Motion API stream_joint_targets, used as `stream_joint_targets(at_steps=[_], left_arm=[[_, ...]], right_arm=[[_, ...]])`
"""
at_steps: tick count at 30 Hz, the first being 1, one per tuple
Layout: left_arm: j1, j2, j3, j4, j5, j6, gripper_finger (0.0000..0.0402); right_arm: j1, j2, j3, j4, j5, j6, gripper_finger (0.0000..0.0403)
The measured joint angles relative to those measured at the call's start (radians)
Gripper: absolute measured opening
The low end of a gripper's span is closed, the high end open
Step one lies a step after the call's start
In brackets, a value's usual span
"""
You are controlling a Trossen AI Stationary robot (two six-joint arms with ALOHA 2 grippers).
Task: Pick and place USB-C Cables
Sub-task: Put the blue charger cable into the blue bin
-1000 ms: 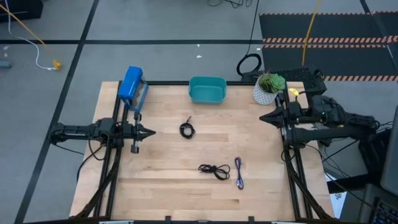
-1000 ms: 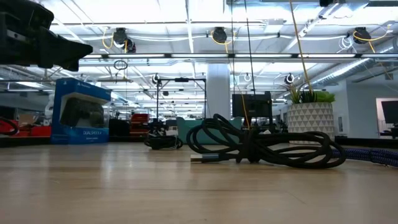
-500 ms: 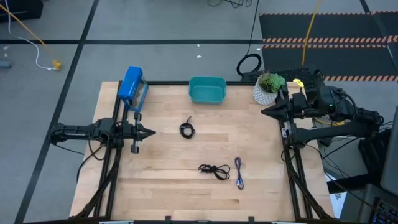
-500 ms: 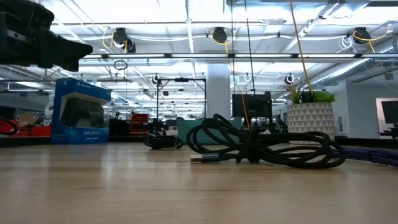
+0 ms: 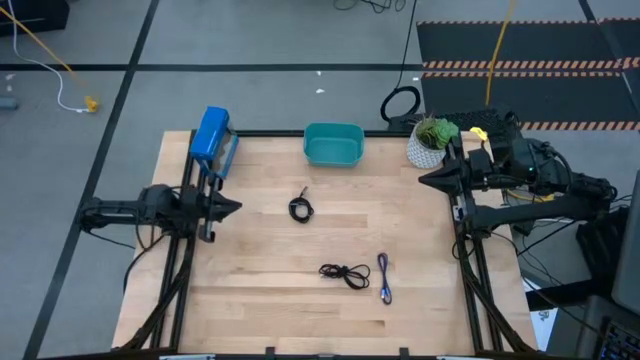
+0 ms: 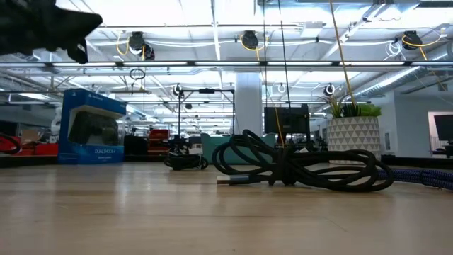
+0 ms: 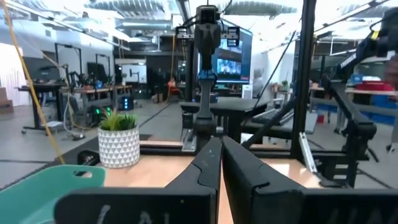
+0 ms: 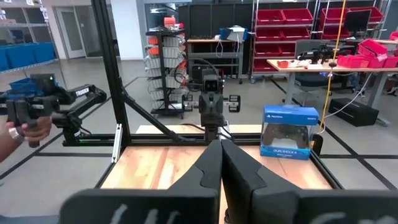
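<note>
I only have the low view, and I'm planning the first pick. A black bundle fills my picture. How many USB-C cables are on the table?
Observer: Three, seen from above: the loose black bundle, a bluish-grey cable just beside it on the right arm's side, and a tight black coil nearer the teal bin.
Operator: And where are the grippers?
Observer: The left gripper hovers near the table's left edge, about level with the coil. The right gripper is at the right edge by the potted plant. The wrist views show both shut and empty.

The blue box (image 6: 93, 127) reads "DUALSHOCK 4"; no other text is legible.
</note>
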Motion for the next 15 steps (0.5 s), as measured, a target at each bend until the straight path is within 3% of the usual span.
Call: stream_joint_targets(at_steps=[7,15], left_arm=[[0.000,0.031,0.187,-0.122,0.000,-0.038,0.0019],[0.000,0.225,0.523,-0.330,0.000,0.023,0.0019]], right_arm=[[0.000,0.000,0.000,0.000,0.000,-0.071,0.0000],[0.000,0.000,0.000,0.045,0.000,-0.078,0.0000]])
